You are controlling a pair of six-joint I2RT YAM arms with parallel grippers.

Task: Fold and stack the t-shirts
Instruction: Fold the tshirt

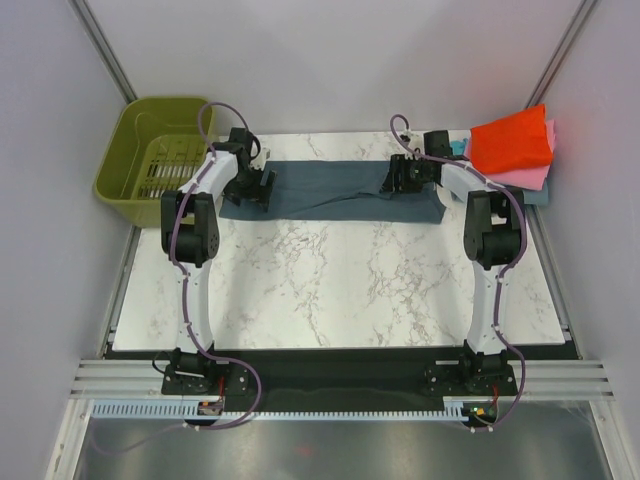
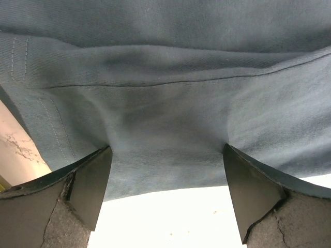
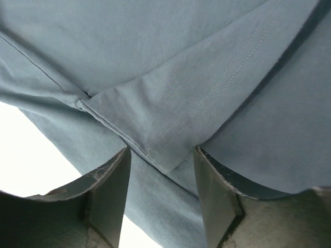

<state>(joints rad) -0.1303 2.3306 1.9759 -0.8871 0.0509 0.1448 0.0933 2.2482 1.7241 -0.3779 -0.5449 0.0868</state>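
Observation:
A slate blue-grey t-shirt [image 1: 330, 190] lies as a long strip across the far part of the marble table [image 1: 330, 280]. My left gripper [image 1: 258, 188] is down on its left end. In the left wrist view the gripper [image 2: 166, 150] is open wide, fingertips on the shirt [image 2: 165, 77] just above its near edge. My right gripper [image 1: 400, 178] is at the shirt's right end. In the right wrist view its jaws [image 3: 162, 150] stand narrower but apart, with a stitched hem corner [image 3: 165, 155] between them, not pinched. Folded t-shirts are stacked at the back right, red-orange [image 1: 510, 140] over pink [image 1: 530, 175].
An olive-green plastic basket [image 1: 150, 160] stands on the table's back left corner. A teal blue edge [image 1: 535, 195] peeks from under the folded stack. Grey walls close in on both sides and behind. The arm bases sit at the table's near edge.

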